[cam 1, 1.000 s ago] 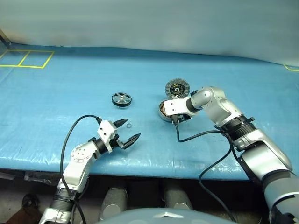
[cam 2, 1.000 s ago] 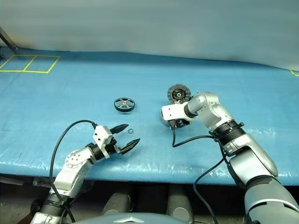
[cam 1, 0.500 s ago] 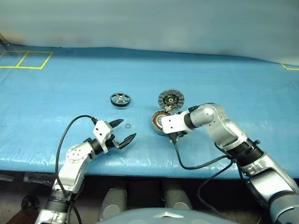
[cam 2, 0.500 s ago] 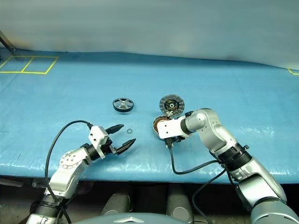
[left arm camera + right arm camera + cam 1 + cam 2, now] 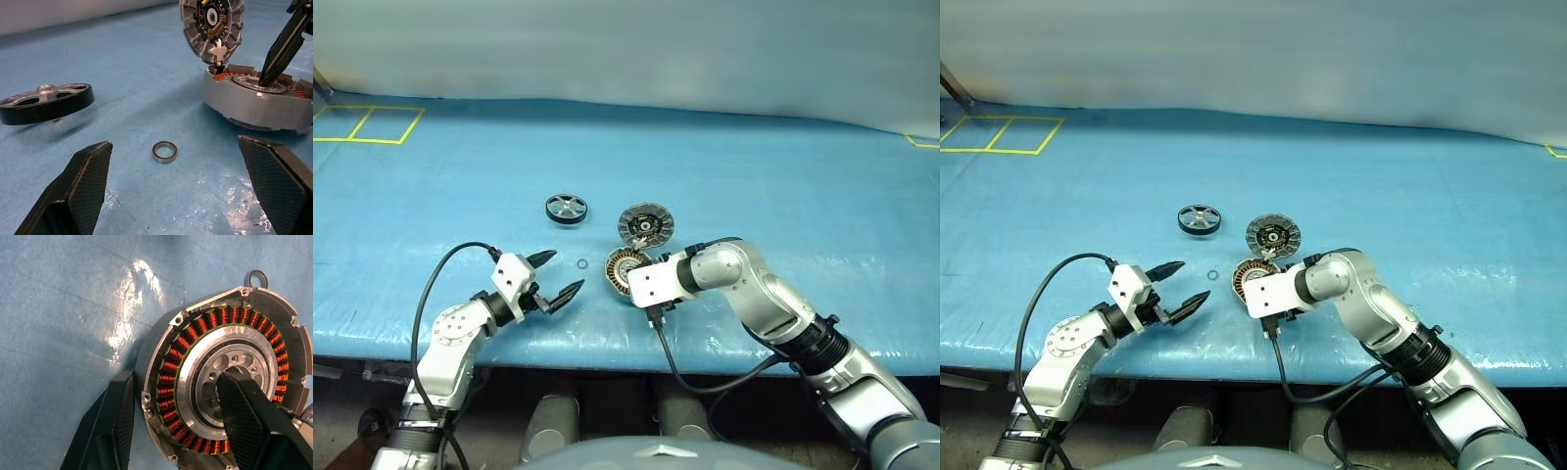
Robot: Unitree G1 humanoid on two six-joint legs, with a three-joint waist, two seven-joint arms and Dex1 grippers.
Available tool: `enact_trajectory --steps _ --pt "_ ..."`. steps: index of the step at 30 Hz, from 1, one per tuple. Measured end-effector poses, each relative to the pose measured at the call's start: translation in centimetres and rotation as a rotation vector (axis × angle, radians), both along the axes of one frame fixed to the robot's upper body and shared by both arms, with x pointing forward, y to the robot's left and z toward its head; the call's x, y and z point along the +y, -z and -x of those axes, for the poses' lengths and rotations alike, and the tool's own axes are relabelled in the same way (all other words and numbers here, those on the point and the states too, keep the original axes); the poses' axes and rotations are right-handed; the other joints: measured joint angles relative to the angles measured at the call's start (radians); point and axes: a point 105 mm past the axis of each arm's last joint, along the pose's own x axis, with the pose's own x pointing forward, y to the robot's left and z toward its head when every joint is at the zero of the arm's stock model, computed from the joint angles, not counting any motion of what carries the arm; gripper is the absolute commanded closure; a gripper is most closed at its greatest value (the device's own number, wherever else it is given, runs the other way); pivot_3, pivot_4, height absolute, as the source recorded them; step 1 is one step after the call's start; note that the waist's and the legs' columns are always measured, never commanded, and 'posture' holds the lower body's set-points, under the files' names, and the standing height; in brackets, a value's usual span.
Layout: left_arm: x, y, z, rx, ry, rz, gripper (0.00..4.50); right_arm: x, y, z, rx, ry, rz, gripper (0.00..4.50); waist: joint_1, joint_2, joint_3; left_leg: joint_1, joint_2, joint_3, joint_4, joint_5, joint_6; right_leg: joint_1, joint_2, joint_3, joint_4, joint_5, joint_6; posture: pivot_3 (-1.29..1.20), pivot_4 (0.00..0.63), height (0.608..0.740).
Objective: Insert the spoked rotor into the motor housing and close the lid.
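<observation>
The motor housing lies open on the blue table, copper windings ringing its silver centre. Its hinged lid stands tilted up behind it, ribbed inner face showing. My right gripper is shut on the housing's wall, one finger outside and the other on the centre. The spoked rotor, black-rimmed with silver spokes, lies flat to the housing's left, also seen in the left wrist view. My left gripper hovers open near the table's front, pointing toward the housing.
A tiny thin metal ring lies between the left gripper and the housing, just ahead of the open fingers. The table's front edge runs close below both grippers. Yellow tape squares mark the far left.
The right gripper has dragged the housing, lid with it, leftward and toward the table's front edge. The left gripper has drifted slightly left, still open. Rotor and ring have not moved.
</observation>
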Motion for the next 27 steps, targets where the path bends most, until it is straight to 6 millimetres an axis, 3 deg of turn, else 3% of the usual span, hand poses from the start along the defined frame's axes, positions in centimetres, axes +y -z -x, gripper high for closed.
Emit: enact_trajectory --steps 18,24,27 --pt "0.1 0.1 0.3 0.012 -0.029 0.001 0.0 1.6 0.1 0.4 0.013 -0.023 -0.018 2.32 -0.001 0.0 0.0 0.0 0.0 0.0 0.0 0.0 0.0 0.0 0.0 0.0 0.0 0.0 0.0 0.0 0.15 0.74" --pt "0.1 0.1 0.3 0.011 -0.035 0.0 0.0 2.4 -0.3 0.4 0.016 -0.015 -0.067 0.37 -0.001 0.0 0.0 0.0 0.0 0.0 0.0 0.0 0.0 0.0 0.0 0.0 0.0 0.0 0.0 0.0 0.15 0.74" --pt "0.1 0.1 0.3 0.009 -0.033 0.0 0.0 3.1 -1.6 0.5 0.013 -0.014 -0.146 0.37 -0.001 0.0 0.0 0.0 0.0 0.0 0.0 0.0 0.0 0.0 0.0 0.0 0.0 0.0 0.0 0.0 0.15 0.74"
